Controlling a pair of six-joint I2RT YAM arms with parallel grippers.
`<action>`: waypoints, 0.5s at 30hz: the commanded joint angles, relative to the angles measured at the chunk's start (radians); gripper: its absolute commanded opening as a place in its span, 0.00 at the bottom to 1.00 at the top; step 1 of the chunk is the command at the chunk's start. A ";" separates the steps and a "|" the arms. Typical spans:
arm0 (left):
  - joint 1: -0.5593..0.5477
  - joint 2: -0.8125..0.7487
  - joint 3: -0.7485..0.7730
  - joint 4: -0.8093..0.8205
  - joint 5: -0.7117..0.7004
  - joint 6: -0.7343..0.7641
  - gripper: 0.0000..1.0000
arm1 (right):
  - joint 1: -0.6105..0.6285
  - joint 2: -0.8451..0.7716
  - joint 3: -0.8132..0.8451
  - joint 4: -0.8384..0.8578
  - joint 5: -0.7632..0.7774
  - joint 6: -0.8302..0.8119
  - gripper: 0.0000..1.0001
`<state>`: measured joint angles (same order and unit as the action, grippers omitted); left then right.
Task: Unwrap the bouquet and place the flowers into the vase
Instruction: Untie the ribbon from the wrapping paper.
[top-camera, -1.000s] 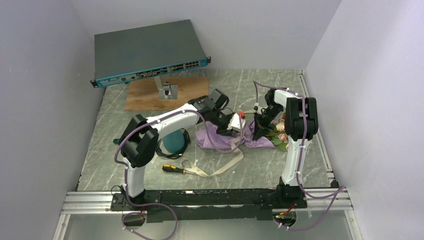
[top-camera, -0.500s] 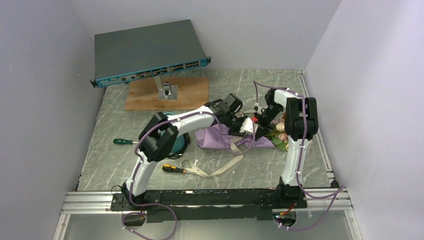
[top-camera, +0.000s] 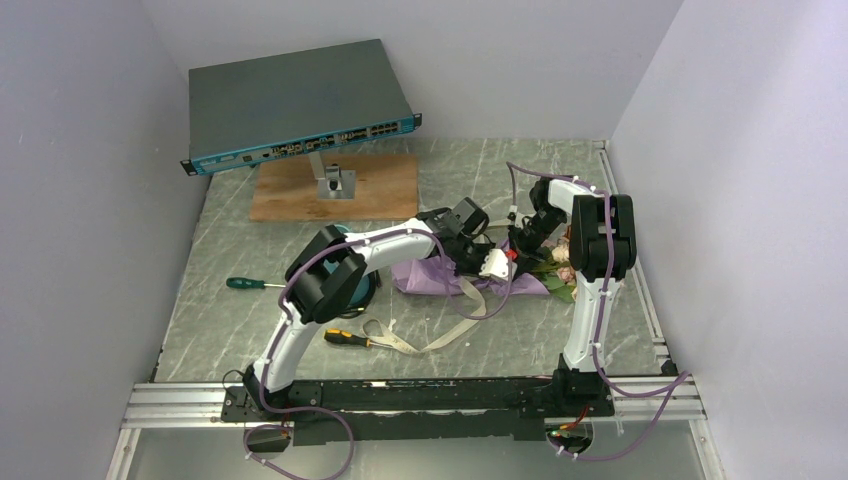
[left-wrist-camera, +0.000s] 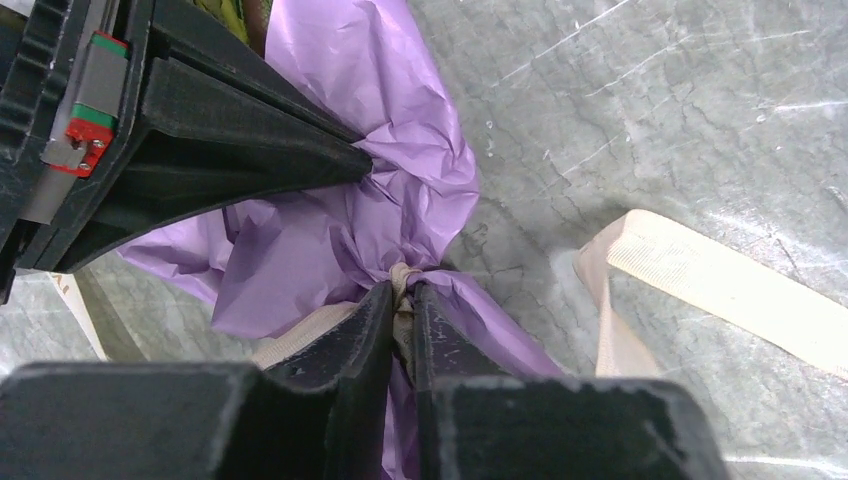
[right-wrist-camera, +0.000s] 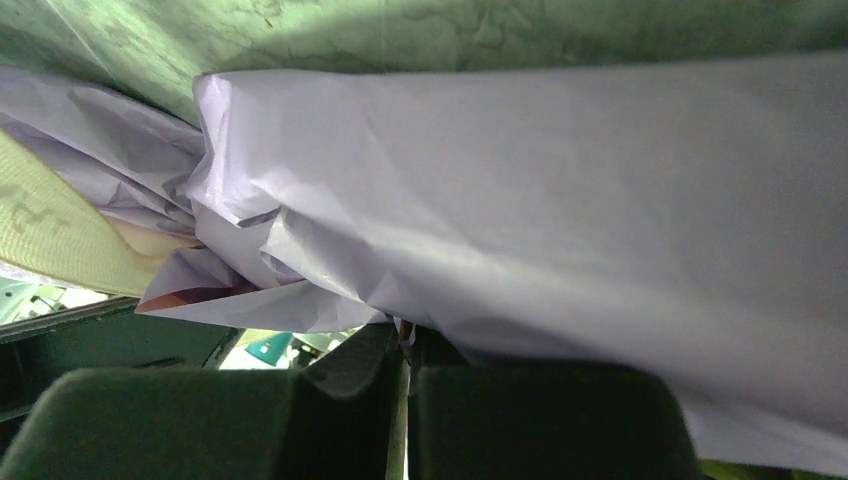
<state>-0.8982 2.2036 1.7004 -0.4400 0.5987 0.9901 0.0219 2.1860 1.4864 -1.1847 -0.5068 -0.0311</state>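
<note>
The bouquet (top-camera: 470, 280) lies on its side mid-table, its purple paper (left-wrist-camera: 330, 240) crinkled. Its flowers (top-camera: 560, 272) poke out at the right end. A cream ribbon (left-wrist-camera: 403, 285) cinches the paper into a knot. My left gripper (left-wrist-camera: 403, 292) is shut on that knot, just left of the right gripper (top-camera: 517, 248) in the top view. The right gripper (right-wrist-camera: 405, 345) is shut on a fold of the paper. Its black fingers (left-wrist-camera: 250, 150) pinch the wrap just above the knot. The teal vase (top-camera: 358, 290) is mostly hidden behind my left arm.
The ribbon's loose tail (top-camera: 450, 330) trails toward the front. A yellow-handled screwdriver (top-camera: 345, 338) and a green one (top-camera: 245, 283) lie front left. A black cable coil (top-camera: 372, 285) rings the vase. A network switch (top-camera: 295, 105) stands on a wooden board (top-camera: 385, 185) at the back.
My left arm has come down to the bouquet just beside the right gripper, and its jaws have closed on the ribbon knot. The right arm has stayed put.
</note>
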 joint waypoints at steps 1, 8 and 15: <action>-0.004 0.005 0.020 -0.015 -0.021 0.018 0.11 | 0.004 0.064 -0.017 0.250 0.157 -0.020 0.00; -0.005 -0.128 -0.068 0.240 0.084 -0.122 0.00 | 0.004 0.063 -0.018 0.253 0.169 -0.014 0.00; -0.005 -0.154 -0.038 0.245 0.127 -0.087 0.00 | 0.004 0.063 -0.018 0.255 0.171 -0.012 0.00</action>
<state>-0.8970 2.1410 1.6333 -0.2771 0.6315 0.8944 0.0219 2.1860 1.4868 -1.1847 -0.5060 -0.0284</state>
